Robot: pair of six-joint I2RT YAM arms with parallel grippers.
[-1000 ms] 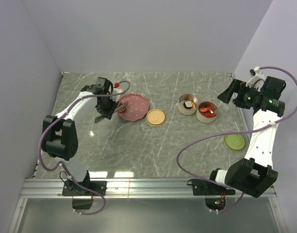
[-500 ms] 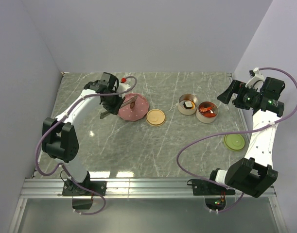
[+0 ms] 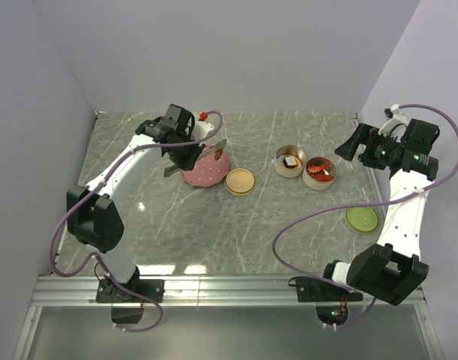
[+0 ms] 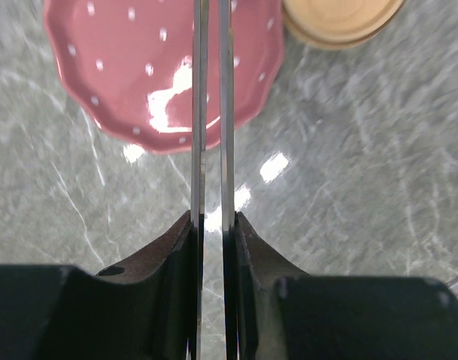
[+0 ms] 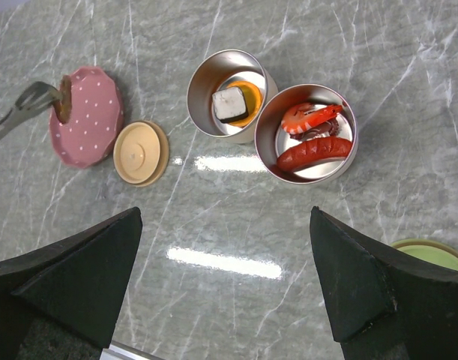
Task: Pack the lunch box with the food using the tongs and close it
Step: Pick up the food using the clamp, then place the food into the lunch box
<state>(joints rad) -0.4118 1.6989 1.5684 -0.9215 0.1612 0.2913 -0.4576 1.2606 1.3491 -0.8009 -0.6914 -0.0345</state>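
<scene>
1. Over at 9 o'clock, my left gripper (image 3: 185, 155) pinches the long grey metal tongs (image 3: 215, 145), jaws narrow. Their axis points to 2 o'clock, and a brown morsel (image 5: 64, 97) seems caught at the tips above one pink dotted plate (image 3: 206, 177).
2. Two round steel tins (image 3: 289, 161) (image 3: 319, 173) holding food (image 5: 311, 152) lie at 3 o'clock from those tips. There are two lids, a tan lid (image 3: 240, 181) and a green lid (image 3: 361, 219).
3. My right gripper (image 3: 350, 148) gapes wide and empty, nearer the tins.

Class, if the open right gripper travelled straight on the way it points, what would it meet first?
Probably the bare grey marble tabletop, just short of the round metal tin holding a red sausage; depth is hard to judge.
</scene>
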